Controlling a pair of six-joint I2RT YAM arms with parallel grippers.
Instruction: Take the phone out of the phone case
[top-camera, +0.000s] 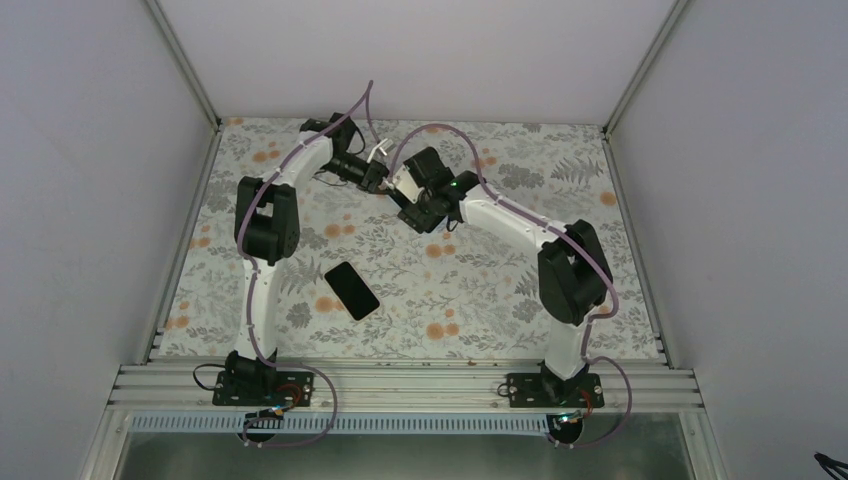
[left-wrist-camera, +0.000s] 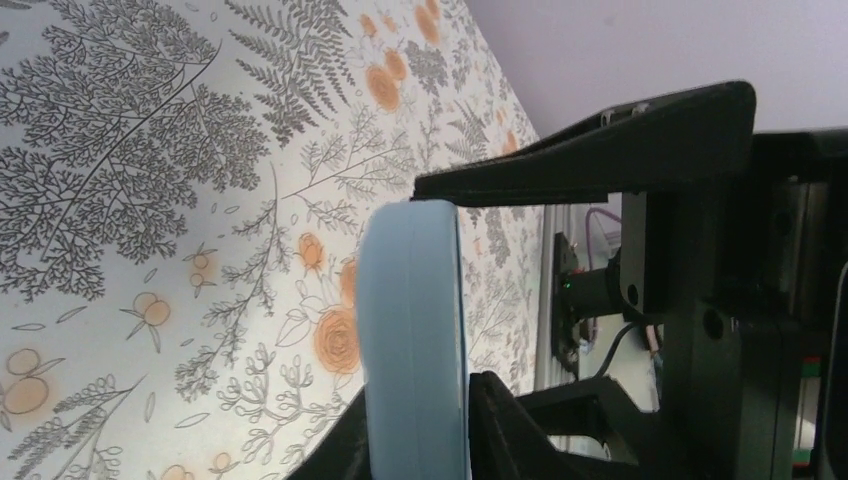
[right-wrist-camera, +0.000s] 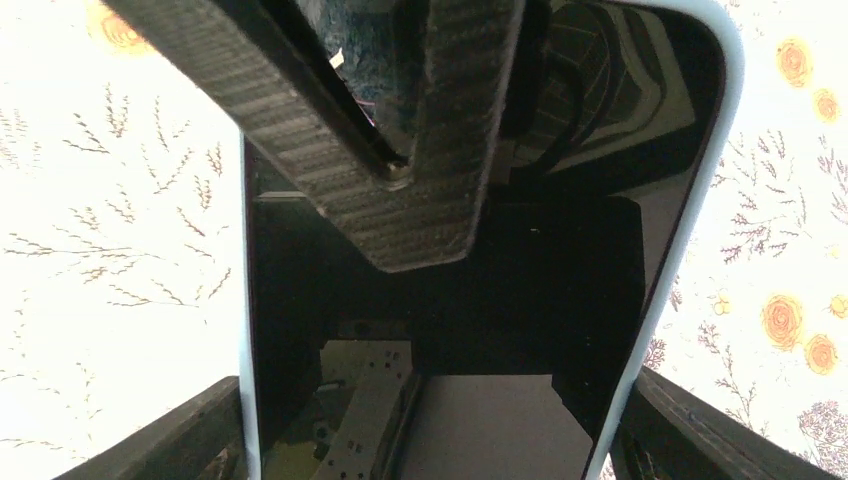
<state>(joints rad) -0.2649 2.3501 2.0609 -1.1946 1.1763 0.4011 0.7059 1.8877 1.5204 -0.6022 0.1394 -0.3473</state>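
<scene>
A light blue phone case (top-camera: 404, 185) is held in the air at the back middle of the table, between both grippers. In the right wrist view a glossy black face (right-wrist-camera: 500, 300) fills the case (right-wrist-camera: 690, 200). My right gripper (right-wrist-camera: 425, 440) is shut on the case's long sides, with fingers (right-wrist-camera: 190, 435) at each edge. My left gripper (top-camera: 378, 176) is shut on the case's end; its fingers (right-wrist-camera: 440, 150) cross the black face. The left wrist view shows the case's edge (left-wrist-camera: 412, 330) between that gripper's (left-wrist-camera: 445, 290) jaws. A black phone (top-camera: 352, 290) lies flat on the table.
The floral table cover (top-camera: 480, 290) reaches the enclosure's white walls at the back and sides. An aluminium rail (top-camera: 400, 385) carries both arm bases at the near edge. The black phone lies near the left arm's upright link (top-camera: 262, 300).
</scene>
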